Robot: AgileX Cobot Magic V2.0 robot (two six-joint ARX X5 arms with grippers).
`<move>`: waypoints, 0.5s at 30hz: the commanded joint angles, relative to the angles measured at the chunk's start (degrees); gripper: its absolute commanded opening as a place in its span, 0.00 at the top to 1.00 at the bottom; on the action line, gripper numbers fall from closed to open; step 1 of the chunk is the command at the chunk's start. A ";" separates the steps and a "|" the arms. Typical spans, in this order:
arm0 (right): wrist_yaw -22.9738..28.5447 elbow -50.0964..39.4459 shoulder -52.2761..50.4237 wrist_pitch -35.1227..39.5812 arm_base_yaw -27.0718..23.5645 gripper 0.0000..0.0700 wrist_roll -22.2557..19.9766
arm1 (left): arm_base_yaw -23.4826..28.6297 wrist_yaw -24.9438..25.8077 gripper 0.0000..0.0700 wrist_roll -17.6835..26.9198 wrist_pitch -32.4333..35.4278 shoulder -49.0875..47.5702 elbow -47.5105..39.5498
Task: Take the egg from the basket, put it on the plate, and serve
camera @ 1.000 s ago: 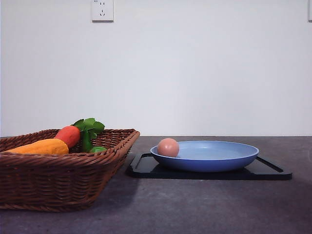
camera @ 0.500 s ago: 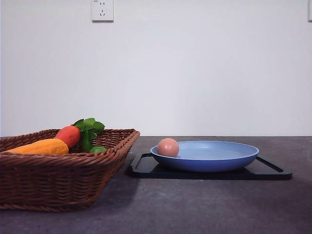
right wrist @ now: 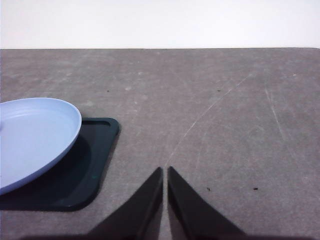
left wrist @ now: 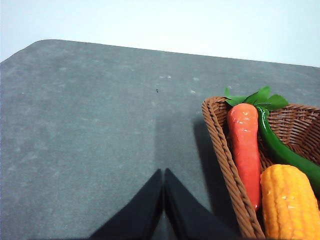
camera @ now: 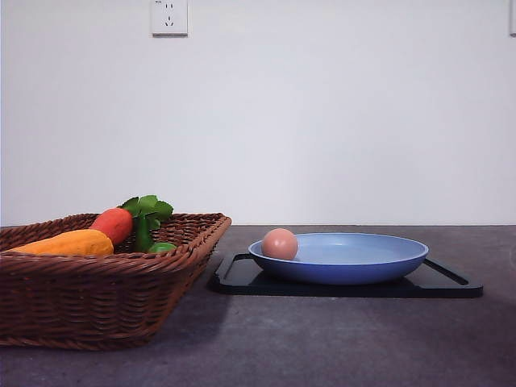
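Fingers of the left gripper (left wrist: 163,200) are pressed together, tips touching, held low over bare table (left wrist: 90,140) just beside the basket (left wrist: 220,150). The right gripper (right wrist: 165,195) has its fingers pressed together too, hovering above the tabletop near a corner of the black tray (right wrist: 95,165). No brand or readable writing shows on anything (the wall outlet (camera: 169,16) carries only its slots). The egg (camera: 280,243) sits inside the plate (camera: 363,258), at the edge nearest the basket; it looks almost round, so its long axis cannot be told. The plate rests on the tray, just beside the basket. In the basket lie a carrot (left wrist: 245,145), a green pepper (left wrist: 280,150) and a corn cob (left wrist: 290,205), lengthwise side by side.
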 commanded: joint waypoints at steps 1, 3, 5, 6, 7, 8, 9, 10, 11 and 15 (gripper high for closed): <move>0.06 -0.37 -0.04 0.44 0.04 1.00 -0.24 | 0.11 -0.09 1.00 -0.13 -0.09 -0.13 -1.60; 0.06 -0.37 -0.04 0.44 0.04 1.00 -0.24 | 0.11 -0.09 1.00 -0.13 -0.09 -0.13 -1.60; 0.06 -0.37 -0.04 0.44 0.04 1.00 -0.24 | 0.11 -0.09 1.00 -0.13 -0.09 -0.13 -1.60; 0.06 -0.37 -0.04 0.44 0.04 1.00 -0.24 | 0.11 -0.09 1.00 -0.13 -0.10 -0.13 -1.60; 0.06 -0.37 -0.04 0.44 0.04 1.00 -0.24 | 0.11 -0.09 1.00 -0.13 -0.10 -0.13 -1.60; 0.06 -0.37 -0.04 0.44 0.04 1.00 -0.24 | 0.11 -0.09 1.00 -0.13 -0.09 -0.13 -1.60; 0.06 -0.37 -0.04 0.44 0.04 1.00 -0.24 | 0.11 -0.09 1.00 -0.13 -0.10 -0.13 -1.60; 0.06 -0.37 -0.04 0.44 0.04 1.00 -0.24 | 0.11 -0.09 1.00 -0.13 -0.10 -0.13 -1.60; 0.06 -0.37 -0.04 0.44 0.04 1.00 -0.24 | 0.11 -0.09 1.00 -0.13 -0.09 -0.13 -1.60; 0.06 -0.37 -0.04 0.44 0.04 1.00 -0.24 | 0.11 -0.09 1.00 -0.13 -0.09 -0.13 -1.60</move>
